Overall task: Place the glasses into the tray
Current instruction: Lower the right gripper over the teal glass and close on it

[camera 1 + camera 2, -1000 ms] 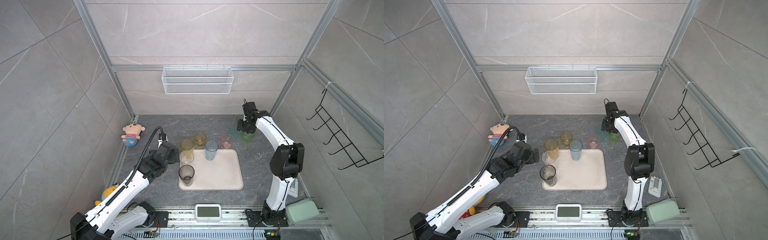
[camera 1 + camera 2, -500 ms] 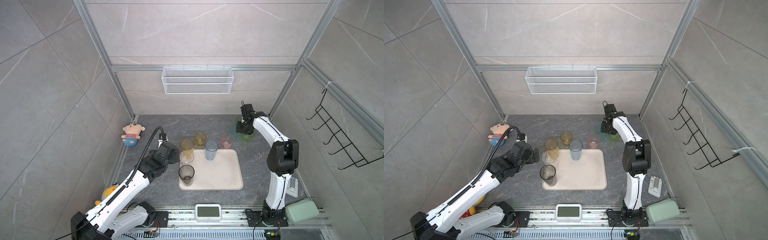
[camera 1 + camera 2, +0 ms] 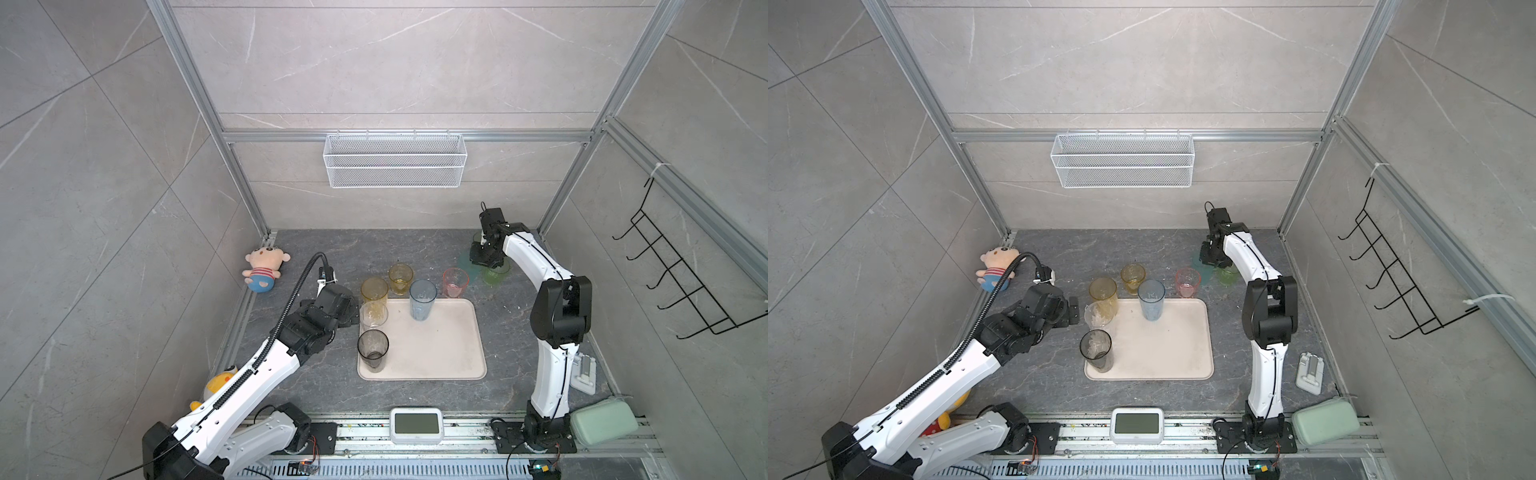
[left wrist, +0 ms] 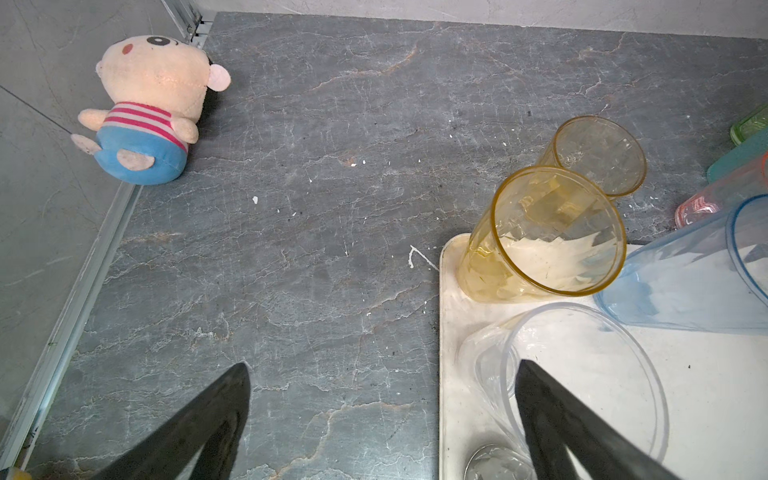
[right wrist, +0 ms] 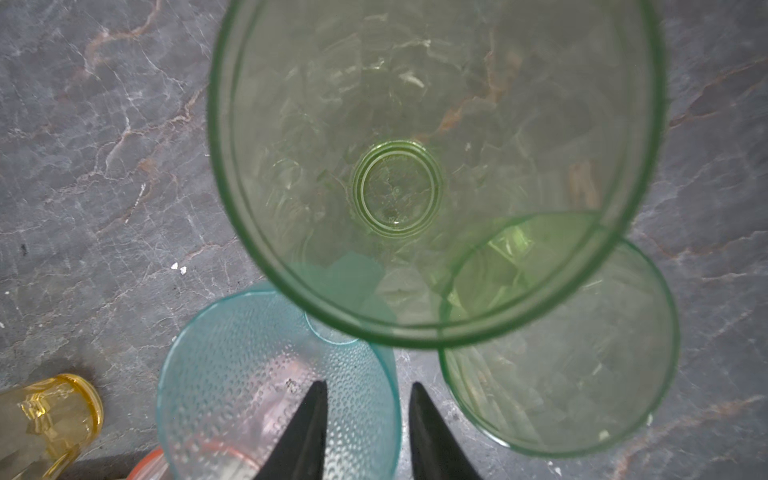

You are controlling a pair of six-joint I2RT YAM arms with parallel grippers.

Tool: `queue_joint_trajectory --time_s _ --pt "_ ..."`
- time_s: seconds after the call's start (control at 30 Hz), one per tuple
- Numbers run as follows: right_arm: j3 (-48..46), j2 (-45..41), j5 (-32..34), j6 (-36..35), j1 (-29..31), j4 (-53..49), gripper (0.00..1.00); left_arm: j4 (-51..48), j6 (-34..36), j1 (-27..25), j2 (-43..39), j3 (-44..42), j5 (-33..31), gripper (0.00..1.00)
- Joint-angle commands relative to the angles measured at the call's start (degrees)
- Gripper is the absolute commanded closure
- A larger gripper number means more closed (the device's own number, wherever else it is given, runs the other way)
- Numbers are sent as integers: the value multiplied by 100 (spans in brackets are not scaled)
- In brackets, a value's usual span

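Tray (image 3: 440, 345) lies mid-table (image 3: 365, 249), flat. Four tumblers stand upright on it: smoky grey tumbler (image 3: 372, 351) at the front-left corner, clear tumbler (image 3: 373, 316) just behind it, tall amber tumbler (image 3: 374, 291) on the back-left corner, and blue tumbler (image 3: 422, 299) by the back edge. The rest of the tray is bare.

Off the tray, on the table behind it, are the short amber tumbler (image 3: 400, 278) and pink tumbler (image 3: 455, 282). Teal tumbler (image 3: 464, 262) is further back right, with a green tumbler (image 5: 432, 166) and a second green tumbler (image 5: 561, 353) next to it. Their rims overlap in the right wrist view.

Left tool (image 4: 382, 415) is released, spread wide and empty. It sits just left of the clear tumbler, over the table and the tray's edge.

Right tool (image 5: 368, 386) is over the teal tumbler. Its jaws are partly apart and straddle the rim — one finger inside the cup, one outside. A gap shows on the inner side, so it isn't clamped on the wall.

Plush toy (image 3: 264, 270) lies at the table's left edge, well apart from everything.
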Motion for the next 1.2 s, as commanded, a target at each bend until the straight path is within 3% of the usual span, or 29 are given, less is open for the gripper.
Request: queue_joint_trajectory --time_s 0.0,0.77,1.17 --pt "197 107 -76 107 -23 -36 67 167 -86 31 2 -48 32 1" --pt "226 153 -132 73 -19 -66 87 190 -80 26 6 -6 67 1" --pt "57 -312 73 54 -24 -114 96 205 -62 32 11 16 107 1"
